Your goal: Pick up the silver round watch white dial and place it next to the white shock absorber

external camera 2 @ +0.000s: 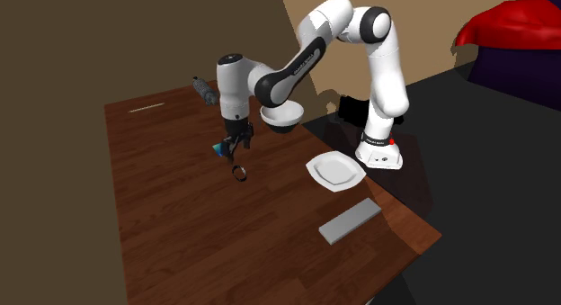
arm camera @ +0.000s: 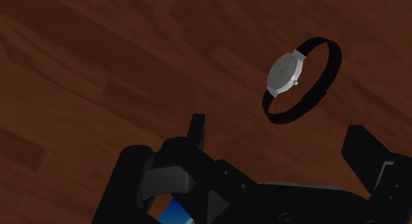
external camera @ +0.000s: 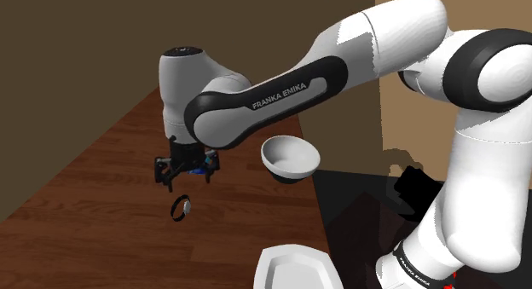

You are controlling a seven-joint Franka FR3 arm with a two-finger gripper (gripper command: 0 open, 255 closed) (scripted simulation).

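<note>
Black claw (arm camera: 278, 128) spread wide open with nothing clasped, hung above black-strapped wristwatch (arm camera: 290, 74), white dial shown, laid on wooden table (arm camera: 99, 71)

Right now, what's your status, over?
Gripper open, above the table. Watch lying on it under the gripper, not held. Bowl apart, off to the side.
</note>
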